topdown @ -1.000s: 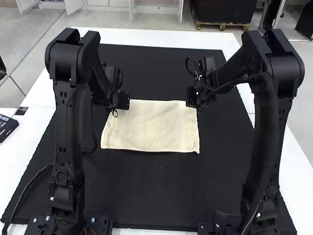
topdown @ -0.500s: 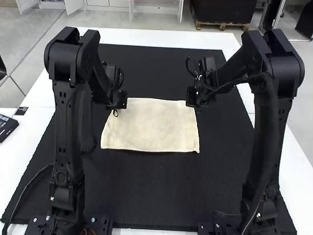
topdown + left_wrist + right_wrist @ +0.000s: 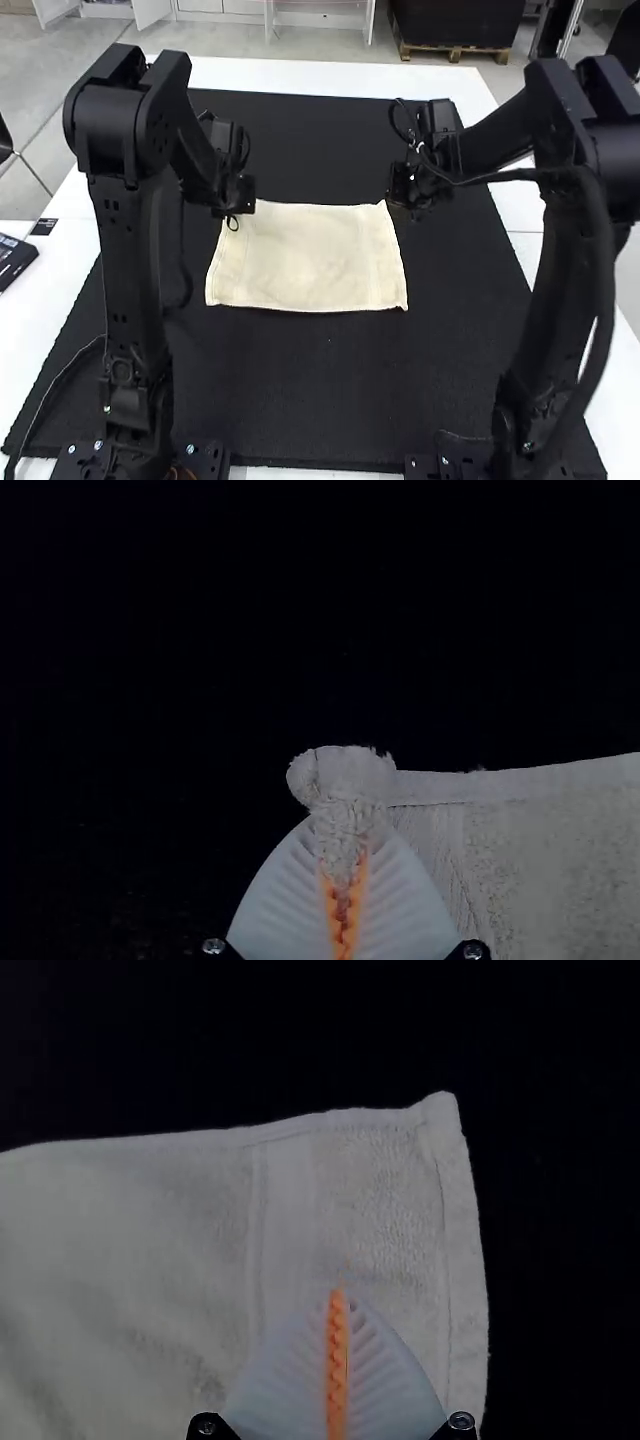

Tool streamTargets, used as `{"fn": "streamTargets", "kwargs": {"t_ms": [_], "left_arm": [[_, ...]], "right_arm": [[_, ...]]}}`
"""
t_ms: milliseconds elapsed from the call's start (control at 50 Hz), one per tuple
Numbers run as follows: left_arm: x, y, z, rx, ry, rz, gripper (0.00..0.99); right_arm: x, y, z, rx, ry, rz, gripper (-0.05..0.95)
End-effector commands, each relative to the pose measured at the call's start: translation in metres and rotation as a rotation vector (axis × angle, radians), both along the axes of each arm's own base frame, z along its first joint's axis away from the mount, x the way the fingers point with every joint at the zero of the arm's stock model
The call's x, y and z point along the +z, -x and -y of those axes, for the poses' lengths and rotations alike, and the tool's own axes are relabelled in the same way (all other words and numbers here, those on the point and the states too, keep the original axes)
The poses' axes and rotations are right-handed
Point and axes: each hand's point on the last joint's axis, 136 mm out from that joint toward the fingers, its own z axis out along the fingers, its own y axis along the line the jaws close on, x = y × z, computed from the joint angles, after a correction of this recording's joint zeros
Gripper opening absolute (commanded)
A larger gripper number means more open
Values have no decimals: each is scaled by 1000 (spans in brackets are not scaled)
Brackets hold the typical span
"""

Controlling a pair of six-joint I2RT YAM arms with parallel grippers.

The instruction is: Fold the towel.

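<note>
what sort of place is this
Probably a robotics lab or test station: a left arm and a right arm are set up at a white table, with a towel laid on a black mat as their work.

At the left of the high view I log the left arm (image 3: 125,230): matte black, a broad rounded elbow housing (image 3: 108,125), small round holes down its link, a pale green dot low on it. At the right, the right arm (image 3: 545,330) is likewise black, a thick black cable (image 3: 500,176) along its upper part. In the left wrist view I note white, ribbed, tapering fingers (image 3: 275,900), orange toothed pads (image 3: 331,905) and silvery screws (image 3: 213,946); the right wrist view shows matching fingers (image 3: 280,1390).
</note>
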Motion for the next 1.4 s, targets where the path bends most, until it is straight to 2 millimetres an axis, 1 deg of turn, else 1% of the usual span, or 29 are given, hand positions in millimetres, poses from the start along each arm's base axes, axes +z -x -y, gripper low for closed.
{"fn": "streamTargets", "kwargs": {"t_ms": [0, 40, 160, 280, 300, 320, 380, 440, 480, 500, 560, 620, 680, 720, 940, 1000, 1120, 1200, 1260, 1340, 1380], "left_arm": [[10, 3, 23, -46, -6, 32, 20], [12, 3, 27, -55, -5, 40, 20], [12, 2, 28, -55, -5, 43, 20], [10, 3, 25, -51, -5, 38, 20], [10, 3, 24, -48, -6, 38, 20], [10, 3, 22, -45, -6, 38, 20], [10, 2, 17, -35, -5, 39, 20], [10, 2, 12, -24, -5, 39, 20], [10, 1, 8, -15, -5, 38, 20], [10, 2, 7, -14, -5, 36, 20], [10, 1, 2, -4, -6, 35, 20], [8, 2, -1, 2, -7, 29, 20], [7, 3, -2, 6, -6, 23, 20], [6, 4, -1, 4, -4, 23, 20], [6, 4, 0, 2, -3, 24, 20], [6, 4, 2, -5, 3, 22, 20], [6, 4, 2, -9, 9, 20, 20], [5, 5, 3, -10, 12, 18, 20], [5, 5, 4, -13, 16, 18, 20], [5, 5, 3, -13, 16, 18, 20], [5, 4, 3, -12, 18, 19, 20]], "right_arm": [[8, 0, 10, -51, -6, 26, -18], [6, 0, 11, -54, -6, 32, -18], [2, -9, 17, -86, -22, 84, -16], [-19, -11, 21, -98, -21, 63, -11], [-24, -12, 21, -97, -22, 59, 28], [-27, -12, 18, -88, -30, 57, 98], [-36, -19, 15, -80, -43, 69, 157], [-39, -29, 12, -85, -65, 93, 339], [-44, -33, 10, -78, -68, 84, 456], [-51, -35, 9, -79, -65, 70, 526], [-67, -37, 9, -78, -57, 31, 570], [-78, -39, 8, -80, -52, -10, 613], [-77, -38, -2, -51, -86, -33, 613], [-75, -39, -4, -48, -91, -32, 611], [-62, -56, -5, -44, -99, 15, 610], [-64, -58, -5, -44, -95, 15, 611], [-77, -62, -3, -30, -55, 7, 611], [-91, -60, 1, -27, -6, -14, 611], [-102, -59, 9, -28, 69, -32, 611], [-115, -54, 14, -30, 99, -64, 611], [-119, -54, 17, -34, 123, -63, 611]]}}
